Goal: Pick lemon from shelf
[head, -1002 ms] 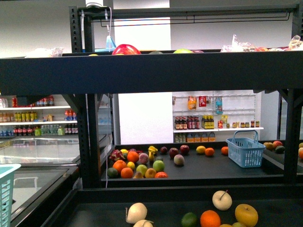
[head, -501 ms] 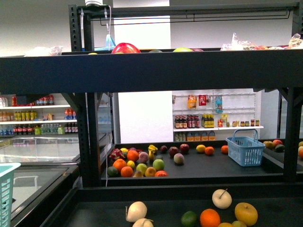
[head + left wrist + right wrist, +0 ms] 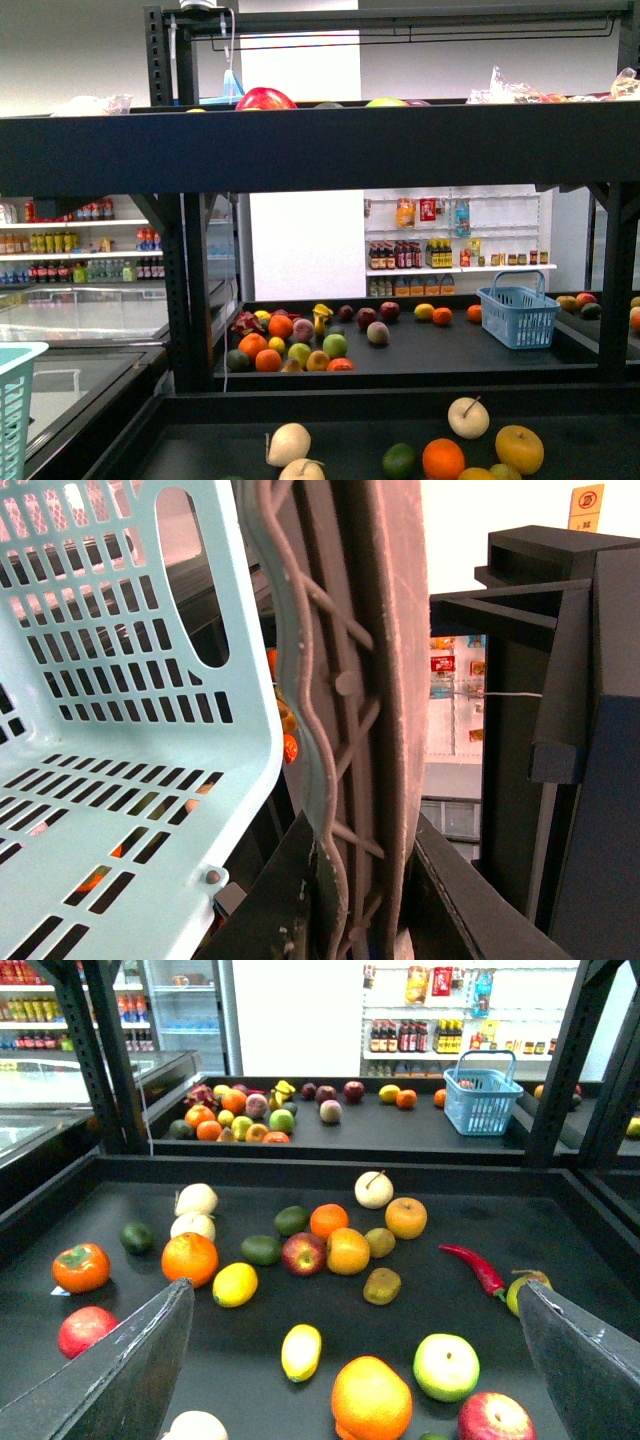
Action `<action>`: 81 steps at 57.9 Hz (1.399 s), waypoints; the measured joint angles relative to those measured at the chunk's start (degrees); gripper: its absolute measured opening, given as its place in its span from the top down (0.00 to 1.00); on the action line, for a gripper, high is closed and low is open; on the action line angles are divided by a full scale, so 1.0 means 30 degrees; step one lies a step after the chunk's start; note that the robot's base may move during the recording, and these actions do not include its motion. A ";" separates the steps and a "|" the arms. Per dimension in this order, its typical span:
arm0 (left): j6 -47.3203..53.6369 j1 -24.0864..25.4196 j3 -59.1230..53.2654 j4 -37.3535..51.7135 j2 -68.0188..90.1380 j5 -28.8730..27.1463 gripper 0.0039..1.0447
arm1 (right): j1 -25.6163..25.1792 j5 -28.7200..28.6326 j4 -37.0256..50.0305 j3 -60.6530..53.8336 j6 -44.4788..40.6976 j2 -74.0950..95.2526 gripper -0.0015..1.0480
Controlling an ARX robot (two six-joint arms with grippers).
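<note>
Clamps L claw (image 3: 365,900) on grey handle of teal basket (image 3: 120,680). Holds R claw (image 3: 352,1292) wide apart over shelf (image 3: 330,1165) tier. Finds lemon (image 3: 235,1284) just ahead of one finger, beside an orange (image 3: 190,1258); yellow fruit (image 3: 301,1351) between fingers, poss. another.

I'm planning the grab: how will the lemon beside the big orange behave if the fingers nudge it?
The lemon looks oval and smooth-skinned, so it probably rolls on the flat shelf. It seems firm, unlikely to squash. The orange close beside it may stop it that way.
</note>
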 joint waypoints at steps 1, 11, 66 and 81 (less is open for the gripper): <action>0.0007 0.0000 0.0000 -0.0029 -0.0022 0.0000 0.82 | 0.0000 0.0007 0.0000 0.0000 0.0000 0.0000 0.07; 0.0940 0.0066 -0.0459 -0.0066 -0.0532 0.0255 0.83 | 0.0000 0.0007 0.0000 0.0000 0.0000 0.0000 0.07; 0.3184 -0.3475 -0.3169 -0.0474 -0.6105 0.2477 0.89 | 0.0000 0.0000 0.0000 0.0000 0.0000 0.0000 0.07; 0.2484 -0.6266 -0.5078 0.0954 -0.6841 0.2914 0.89 | 0.0000 0.0000 0.0000 0.0000 0.0000 0.0000 0.07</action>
